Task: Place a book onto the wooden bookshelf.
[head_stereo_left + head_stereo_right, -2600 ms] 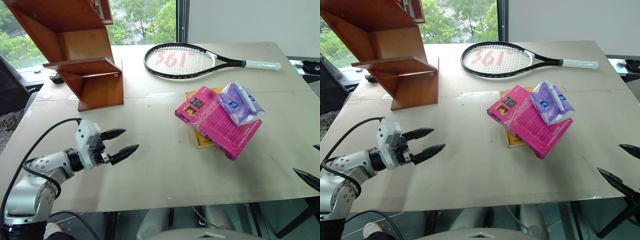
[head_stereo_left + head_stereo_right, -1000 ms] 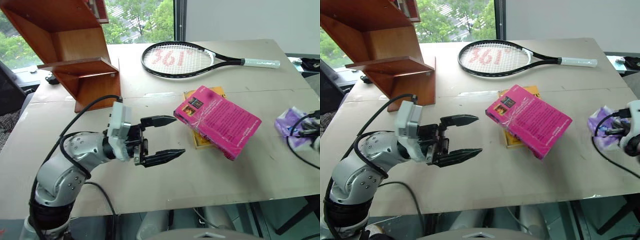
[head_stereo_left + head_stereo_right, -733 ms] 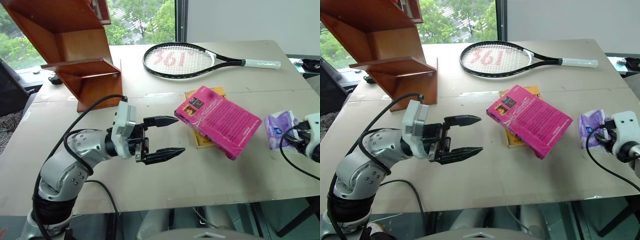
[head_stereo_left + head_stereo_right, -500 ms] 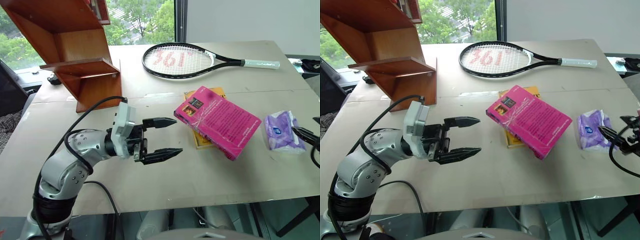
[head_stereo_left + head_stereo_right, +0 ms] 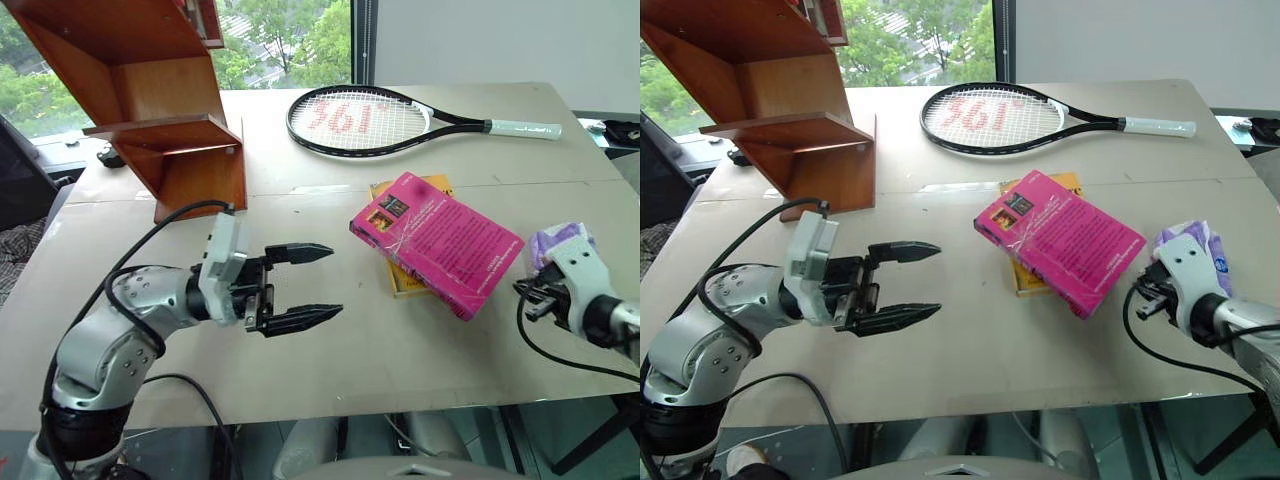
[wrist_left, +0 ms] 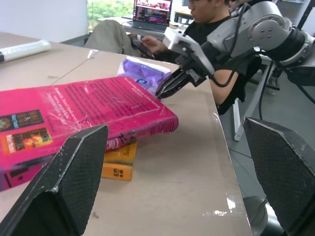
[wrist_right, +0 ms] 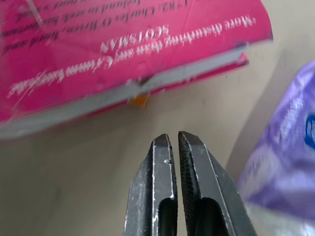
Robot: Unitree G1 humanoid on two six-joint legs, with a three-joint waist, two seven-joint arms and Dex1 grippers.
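On the worktop [image 5: 330,350], mid-right, the book [image 5: 437,241] lies flat, cover up, stacked on a yellow-orange book [image 5: 407,282]. Not held by anything.

What's changed: the purple tissue pack [image 5: 560,240] that sat on the pink cover a couple of seconds ago is off it, now on the worktop just right of the book. Right tool [image 7: 175,142] has let go of it, swung back toward the book and snapped its fingers together; the wrist view has the tips pointing at the book's near corner, the pack just beside them. Left tool [image 5: 315,283] has pulled back a bit from the book since a second ago, fingers spread wide, nothing between them, aimed level at the book's left end.

My read: the cover is clear, so the book is free to grab. No grasp started yet; the right tool needs to reopen first, or the left closes the gap.

Orientation: the long axis runs diagonally, from far-left to near-right as seen from the head. The end with the small dark picture squares points toward the tennis racket [image 5: 365,121] side; the opposite end overhangs the yellow book toward the right tool.

Wooden bookshelf [image 5: 165,120] sits at the far-left corner, well apart from the book. Whole carry still ahead.
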